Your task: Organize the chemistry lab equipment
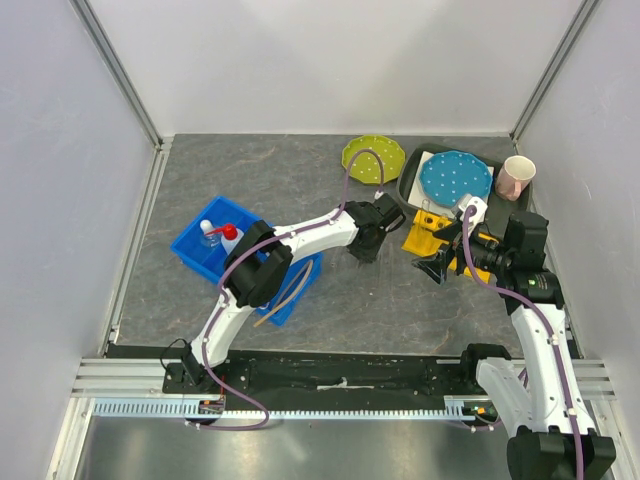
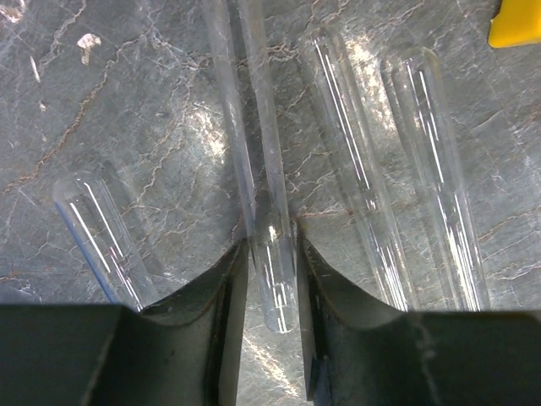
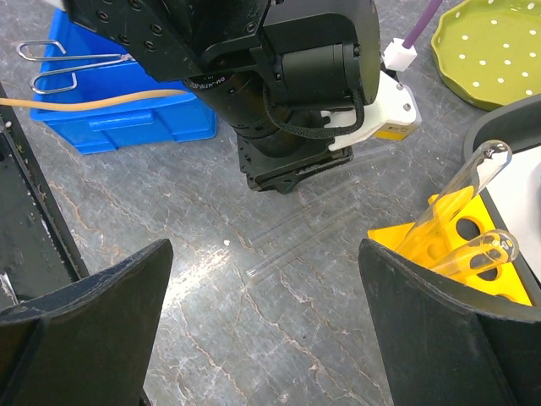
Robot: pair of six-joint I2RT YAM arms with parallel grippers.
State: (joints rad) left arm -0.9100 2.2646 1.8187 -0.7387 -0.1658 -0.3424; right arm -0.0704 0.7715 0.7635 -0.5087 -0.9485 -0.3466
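Left end effector (image 2: pixel 272 254) clamped on a glass tube (image 2: pixel 254 152) lying on the bench (image 2: pixel 127 101), other tubes (image 2: pixel 355 152) just beside it. Right end effector (image 3: pixel 264 249) spread apart, empty. My worry: gripped near its rounded end, the tube could pivot, slip or crack.

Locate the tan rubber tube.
The tan rubber tube lies in the blue bin, left side of the top view, beside the metal tongs.
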